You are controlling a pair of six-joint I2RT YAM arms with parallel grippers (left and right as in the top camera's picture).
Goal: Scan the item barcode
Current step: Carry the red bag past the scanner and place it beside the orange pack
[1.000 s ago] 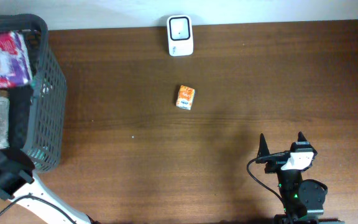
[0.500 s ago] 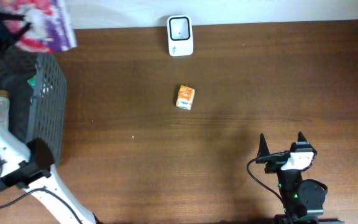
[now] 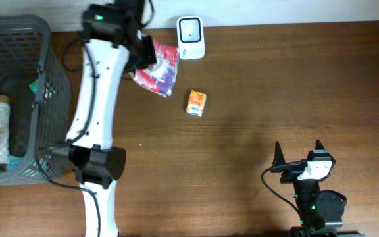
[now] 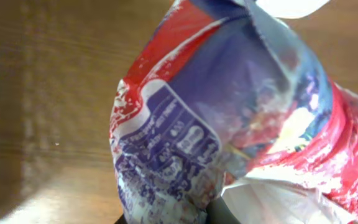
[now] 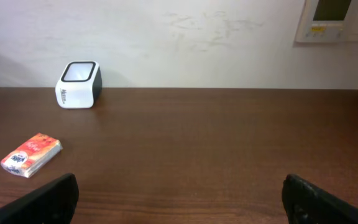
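While you wait, progress: red-and-purple packet (image 3: 156,64) held just left of scanner (image 3: 190,37); scan pending.
Left gripper (image 3: 142,54): clenched on packet.
Right gripper (image 3: 298,146): released, idle.

Soft, even light fills the overhead view, leaving only faint shadows on the brown bench (image 3: 242,151). In the left wrist view the packet (image 4: 229,124) is mostly in focus, with patches burnt out to white. The right wrist view is sharp, its pale wall (image 5: 197,37) bright.
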